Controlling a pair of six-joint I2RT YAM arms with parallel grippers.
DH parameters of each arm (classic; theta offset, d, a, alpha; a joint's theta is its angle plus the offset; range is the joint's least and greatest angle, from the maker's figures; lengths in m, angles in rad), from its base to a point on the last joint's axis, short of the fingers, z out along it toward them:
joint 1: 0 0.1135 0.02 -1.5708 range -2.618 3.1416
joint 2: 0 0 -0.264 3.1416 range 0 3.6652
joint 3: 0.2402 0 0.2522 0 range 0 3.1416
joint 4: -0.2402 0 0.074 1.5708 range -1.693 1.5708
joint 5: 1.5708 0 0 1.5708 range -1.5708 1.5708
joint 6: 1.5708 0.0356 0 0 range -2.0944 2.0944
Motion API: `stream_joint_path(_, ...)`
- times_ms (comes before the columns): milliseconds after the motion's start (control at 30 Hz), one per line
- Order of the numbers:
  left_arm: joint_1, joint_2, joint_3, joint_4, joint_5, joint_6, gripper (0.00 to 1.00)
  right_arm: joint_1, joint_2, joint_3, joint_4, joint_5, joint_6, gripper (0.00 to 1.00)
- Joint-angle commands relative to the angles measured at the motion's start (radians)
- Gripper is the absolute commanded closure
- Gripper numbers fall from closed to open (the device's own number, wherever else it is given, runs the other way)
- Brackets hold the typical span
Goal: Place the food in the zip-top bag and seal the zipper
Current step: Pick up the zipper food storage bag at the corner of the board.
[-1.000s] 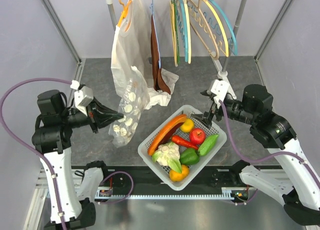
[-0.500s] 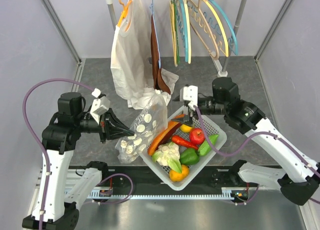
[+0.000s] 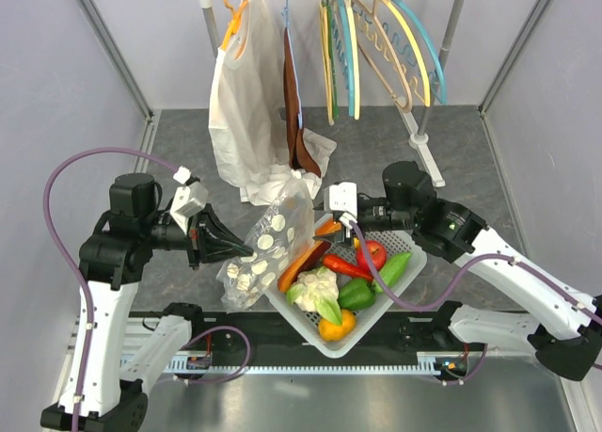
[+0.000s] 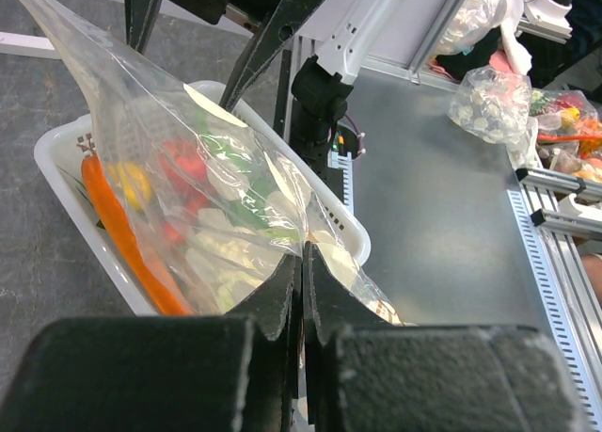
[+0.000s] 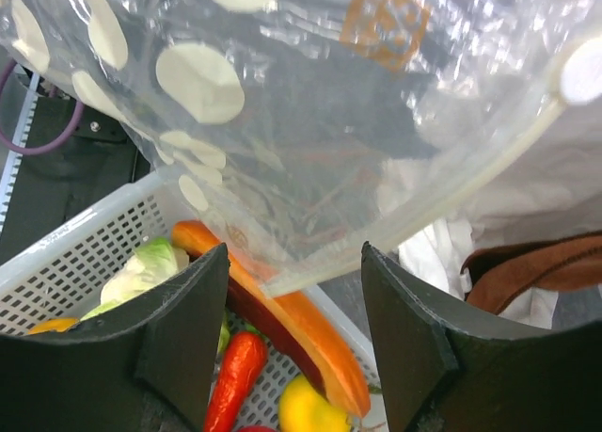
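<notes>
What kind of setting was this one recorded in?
Most likely a robotics lab test cell, not a home: bare aluminium framing around the workspace, a rail of hangers as a prop, and a basket of toy food.

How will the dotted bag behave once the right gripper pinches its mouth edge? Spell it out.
Probably floppy: the zip-top bag sags and creases where the left gripper pinches one corner. Likely light: thin clear film that looks empty. The glossy film may slip; the thicker zipper, between the open fingers of the right gripper, looks the firmer hold.
</notes>
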Motion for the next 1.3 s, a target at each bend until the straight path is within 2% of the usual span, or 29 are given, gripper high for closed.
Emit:
stream_joint_path(0, -0.004, 0.006, 0.033, 0.018, 0.012, 0.035, 0.98, -0.004, -0.066, -0.077, 0.044, 0.073, 0.051, 0.35)
stream_joint_path(133, -0.005, 0.015, 0.036, 0.018, 0.013, 0.042, 0.98, -0.011, -0.078, -0.136, 0.093, 0.077, 0.123, 0.35)
stream_joint_path(433, -0.005, -0.003, 0.035, 0.018, 0.019, 0.037, 0.98, -0.036, 0.015, -0.108, 0.167, 0.091, 0.19, 0.37)
stream_joint_path(667, -0.007, -0.011, 0.036, 0.013, 0.022, 0.043, 0.98, -0.096, 0.05, -0.108, 0.227, 0.015, 0.242, 0.36)
stream_joint_path(867, -0.007, 0.003, 0.039, 0.012, 0.03, 0.046, 0.98, -0.094, 0.09, -0.108, 0.317, -0.071, 0.297, 0.42)
stream_joint_path(967, -0.007, 0.005, 0.047, 0.013, 0.018, 0.046, 0.98, -0.094, 0.093, -0.108, 0.331, -0.108, 0.28, 0.54)
stream_joint_path(1067, -0.007, 0.011, 0.056, 0.013, 0.012, 0.052, 0.98, -0.09, 0.087, -0.113, 0.336, -0.116, 0.254, 0.82)
stream_joint_path(1100, -0.007, 0.018, 0.059, 0.012, 0.006, 0.051, 0.98, -0.088, 0.086, -0.111, 0.331, -0.111, 0.246, 1.0)
stream_joint_path(1267, -0.007, 0.034, 0.05, 0.033, -0.12, 0.029, 0.96, -0.088, 0.02, -0.128, 0.288, -0.049, 0.116, 1.0)
